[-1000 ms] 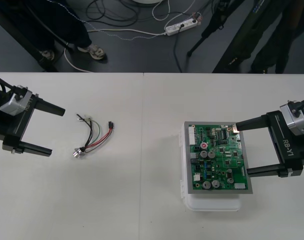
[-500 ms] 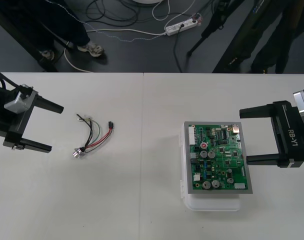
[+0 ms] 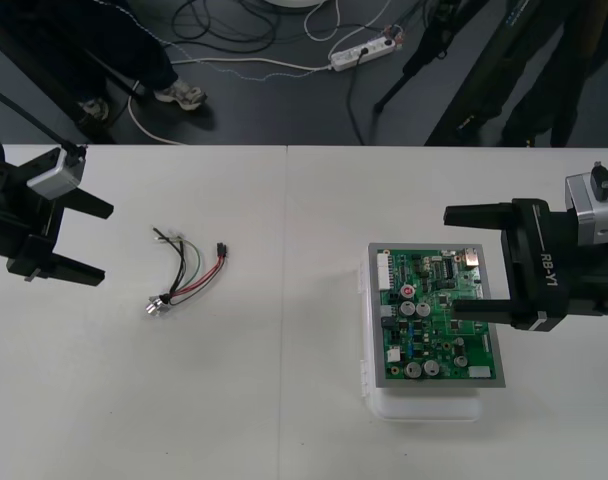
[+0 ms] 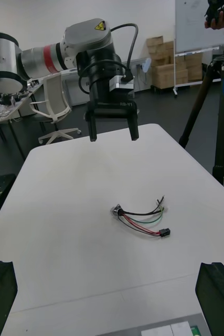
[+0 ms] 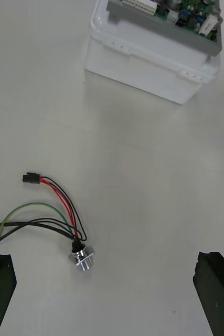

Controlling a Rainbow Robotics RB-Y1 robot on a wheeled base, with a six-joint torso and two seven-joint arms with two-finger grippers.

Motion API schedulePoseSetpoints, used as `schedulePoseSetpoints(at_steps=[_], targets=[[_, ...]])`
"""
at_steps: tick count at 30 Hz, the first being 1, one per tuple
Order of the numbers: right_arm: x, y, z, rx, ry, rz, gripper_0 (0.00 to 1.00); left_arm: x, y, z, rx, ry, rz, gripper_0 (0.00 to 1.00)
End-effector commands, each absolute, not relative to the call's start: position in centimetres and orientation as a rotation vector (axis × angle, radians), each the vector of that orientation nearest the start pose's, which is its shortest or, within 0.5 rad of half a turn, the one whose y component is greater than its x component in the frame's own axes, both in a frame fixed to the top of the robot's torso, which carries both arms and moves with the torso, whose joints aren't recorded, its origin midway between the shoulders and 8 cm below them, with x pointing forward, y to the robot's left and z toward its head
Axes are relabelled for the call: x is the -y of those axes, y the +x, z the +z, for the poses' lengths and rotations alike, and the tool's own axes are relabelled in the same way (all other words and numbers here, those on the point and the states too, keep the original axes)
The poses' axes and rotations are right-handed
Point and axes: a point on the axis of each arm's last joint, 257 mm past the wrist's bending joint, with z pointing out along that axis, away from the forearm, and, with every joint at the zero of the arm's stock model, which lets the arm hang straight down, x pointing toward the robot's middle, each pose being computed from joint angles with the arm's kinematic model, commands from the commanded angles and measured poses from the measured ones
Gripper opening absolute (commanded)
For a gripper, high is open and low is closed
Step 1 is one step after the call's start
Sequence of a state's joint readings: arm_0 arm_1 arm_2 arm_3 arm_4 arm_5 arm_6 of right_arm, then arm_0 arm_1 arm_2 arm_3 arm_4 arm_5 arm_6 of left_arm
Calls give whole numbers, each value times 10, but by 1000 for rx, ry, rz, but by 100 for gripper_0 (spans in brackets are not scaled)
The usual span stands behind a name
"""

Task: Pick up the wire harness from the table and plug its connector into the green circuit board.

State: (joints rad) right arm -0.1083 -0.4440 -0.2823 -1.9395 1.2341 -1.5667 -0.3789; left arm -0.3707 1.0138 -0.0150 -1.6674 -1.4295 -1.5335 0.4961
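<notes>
Two hands are in my view, and both stand released, fingers spread wide with nothing between them. My left hand [image 3: 107,245] hovers near the desk's [image 3: 284,200] left edge, its open side turned toward the wire harness [image 3: 189,272], with a stretch of bare desk between them. The harness lies loose on the left half of the desk, well apart from the board. Its round metal socket [image 5: 82,257] is at the end toward the near edge, and the small black plug [image 5: 31,178] is at the end toward the desk's middle. The red, black and green wires fan out between them, with loose tails pointing toward the far edge. The plug lies free on the desk top. My right hand [image 3: 450,262] comes in from the right edge and hangs over the green circuit board [image 3: 424,320]. One finger crosses above the board's right part and the other runs just beyond its far side; I cannot tell whether either touches it. The board rests on its white base [image 3: 424,408] on the right half of the desk. A seam [image 3: 286,230] in the desk top runs from the far edge toward the near edge, between harness and board. Past the far edge, a white power strip [image 3: 362,50] and cables lie on the dark floor.
</notes>
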Motion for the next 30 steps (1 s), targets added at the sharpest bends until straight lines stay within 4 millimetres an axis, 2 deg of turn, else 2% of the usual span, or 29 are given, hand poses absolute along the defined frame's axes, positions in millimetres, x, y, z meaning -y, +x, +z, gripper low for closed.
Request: schedulePoseSetpoints(at_steps=[1, 10, 16, 22, 30], targets=[[107, 332, -56, -1103, -1306, 861, 100, -256, 407, -131, -1932, 1624, -409, 100], [91, 338, -51, -1068, -1326, 846, 100, -267, 418, -134, -2046, 1582, -231, 100], [84, 345, -53, -1049, -1328, 857, 100, -271, 415, -151, -2138, 1550, -186, 100], [83, 357, -68, -986, -1370, 782, 100, -276, 413, -172, -2175, 1569, -106, 100], [66, 359, -76, -921, -1356, 787, 100, -269, 414, -193, -2187, 1550, -67, 100]])
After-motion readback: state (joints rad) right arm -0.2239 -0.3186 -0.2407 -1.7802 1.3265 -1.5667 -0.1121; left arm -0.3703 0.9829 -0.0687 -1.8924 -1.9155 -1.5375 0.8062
